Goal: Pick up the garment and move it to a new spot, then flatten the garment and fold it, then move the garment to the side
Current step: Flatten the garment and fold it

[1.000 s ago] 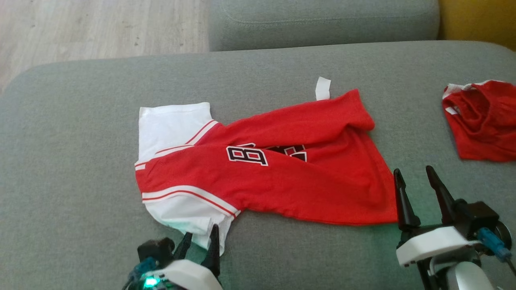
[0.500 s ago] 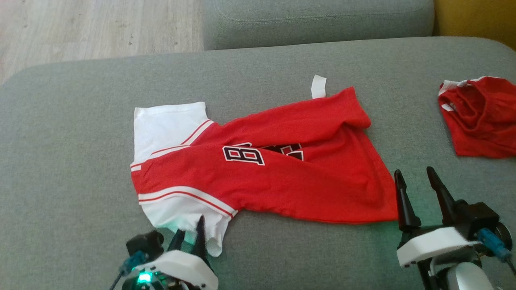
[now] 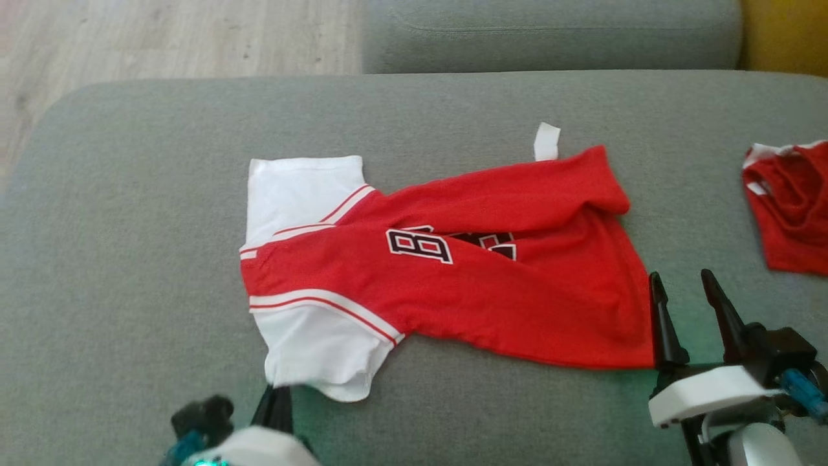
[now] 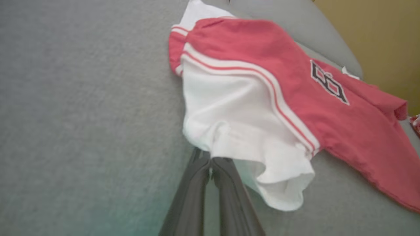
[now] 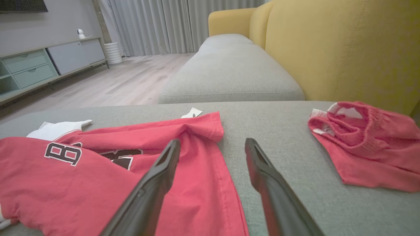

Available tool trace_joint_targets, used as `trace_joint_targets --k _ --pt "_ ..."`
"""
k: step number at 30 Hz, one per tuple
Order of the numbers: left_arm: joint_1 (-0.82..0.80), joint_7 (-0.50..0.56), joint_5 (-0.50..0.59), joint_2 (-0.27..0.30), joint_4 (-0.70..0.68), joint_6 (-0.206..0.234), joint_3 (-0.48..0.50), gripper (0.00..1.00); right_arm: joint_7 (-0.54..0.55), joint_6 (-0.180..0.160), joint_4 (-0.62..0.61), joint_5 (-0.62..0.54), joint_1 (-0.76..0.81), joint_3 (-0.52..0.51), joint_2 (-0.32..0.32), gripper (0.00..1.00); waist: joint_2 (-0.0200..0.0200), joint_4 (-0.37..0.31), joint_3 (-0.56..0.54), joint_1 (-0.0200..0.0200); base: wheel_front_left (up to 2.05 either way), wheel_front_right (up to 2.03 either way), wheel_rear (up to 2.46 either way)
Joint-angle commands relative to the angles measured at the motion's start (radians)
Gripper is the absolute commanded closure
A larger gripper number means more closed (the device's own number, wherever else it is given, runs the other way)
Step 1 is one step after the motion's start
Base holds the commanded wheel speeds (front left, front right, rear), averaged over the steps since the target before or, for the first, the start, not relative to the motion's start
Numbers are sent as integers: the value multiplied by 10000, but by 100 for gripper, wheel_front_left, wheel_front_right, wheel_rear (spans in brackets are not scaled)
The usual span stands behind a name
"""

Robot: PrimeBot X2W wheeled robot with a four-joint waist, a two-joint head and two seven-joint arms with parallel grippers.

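A red jersey (image 3: 491,291) with white sleeves and black lettering lies spread sideways on the grey sofa seat (image 3: 129,226). My left gripper (image 3: 275,391) sits at the lower left, shut on the hem of the near white sleeve (image 3: 323,349), which reaches toward it. In the left wrist view the two fingers (image 4: 197,190) are pressed together, their tips under the sleeve's edge (image 4: 229,144). My right gripper (image 3: 689,285) stands open just off the jersey's right hem, with nothing between its fingers (image 5: 164,170); the jersey (image 5: 98,177) lies under and left of them.
A second red garment (image 3: 792,213) lies crumpled at the seat's right edge, also in the right wrist view (image 5: 364,144). Another grey cushion (image 3: 550,32) sits behind. A yellow sofa back (image 5: 328,49) rises on the right, with wooden floor (image 3: 162,39) at the far left.
The left gripper has drawn back toward me and shut on the hem of the near white sleeve. The head camera has shifted, moving the whole scene right. The right gripper has held still.
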Motion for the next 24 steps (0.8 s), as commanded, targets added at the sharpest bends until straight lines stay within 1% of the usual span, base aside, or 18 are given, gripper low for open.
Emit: trace_joint_targets --k 1,5,6,7,8,9,16,24 --pt "-48 -30 -57 162 -348 48 389 100 -120 -7 -285 -7 -435 181 -53 0 0 89 25 0 0 0 0" --pt "363 97 -153 274 -655 161 379 100 -153 -7 -220 -5 -474 113 -53 0 0 287 26 0 0 0 0" --pt "410 93 -155 292 -670 192 387 89 -152 -7 -205 2 -487 119 -53 0 0 312 17 0 0 0 0" --pt "438 83 -120 327 -660 233 384 57 -149 -7 -191 8 -501 130 -53 0 0 331 8 0 0 0 0" --pt "454 77 -80 368 -637 255 371 4 -151 -7 -175 9 -517 139 -53 0 0 346 -1 0 0 0 0" --pt "470 55 -52 408 -597 291 385 0 -156 -7 -158 15 -531 145 -53 0 0 357 -16 0 0 0 0" --pt "531 -395 85 850 -374 491 810 0 -233 -7 -43 44 -548 129 -53 0 0 298 -190 0 0 0 0" --pt "82 -897 268 1020 -868 319 974 0 -308 -7 -51 33 -433 94 -53 0 0 188 -563 0 0 0 0"
